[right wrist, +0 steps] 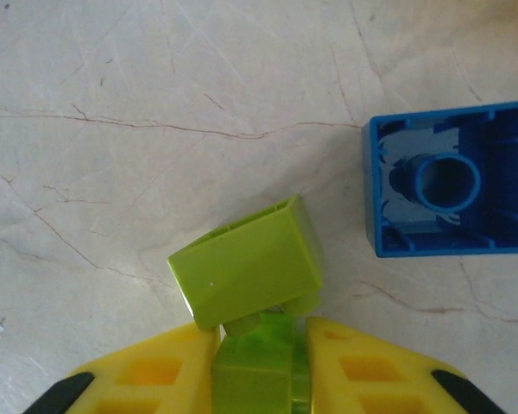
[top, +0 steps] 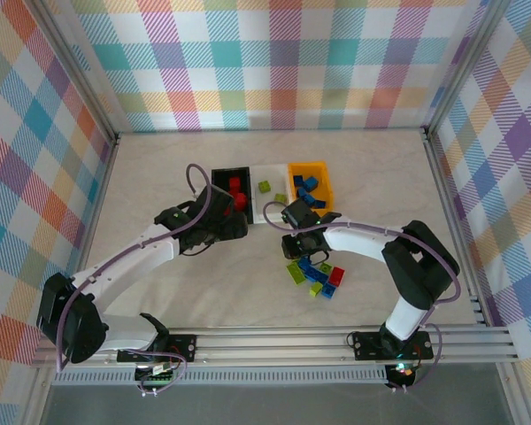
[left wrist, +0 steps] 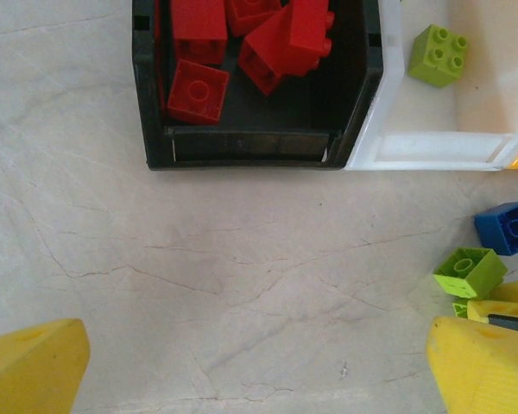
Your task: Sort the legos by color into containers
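Legos [top: 314, 274] lie loose in a small pile of blue, lime and red at 5 o'clock of the middle of the pale marbled table [top: 372, 159].

The left arm [top: 124, 261] reaches in from 7 o'clock toward the centre. The right arm [top: 372, 239] bends in from 5 o'clock over the pile.

Three containers stand in a touching row at 12 o'clock of the table's middle: the black bin [top: 214, 181] at 9 o'clock of the row, the white bin [top: 270, 173] between, and the orange-yellow bin [top: 307, 166] at 3 o'clock.

The left gripper [left wrist: 255, 336] sits just at 6 o'clock of the black bin's near wall. Its yellow fingers [left wrist: 34, 362] stand wide apart with bare table between them. The right gripper [right wrist: 257, 345] is down at the pile, its jaws clamped on a lime green brick [right wrist: 255, 371].

Several red bricks [left wrist: 242, 34] lie jumbled in the black bin. The blue bricks [top: 308, 188] lie in the orange-yellow bin, and two lime bricks [top: 264, 186] in the white one.

In the right wrist view a second lime brick [right wrist: 246, 272] leans tilted at 12 o'clock of the gripped one, touching it. An upturned blue brick [right wrist: 449, 181] lies at 2 o'clock, apart from both, hollow side up.

In the left wrist view a blue brick [left wrist: 507, 227] and a lime one [left wrist: 469, 272] lie on the table at 3 o'clock, near the right finger.
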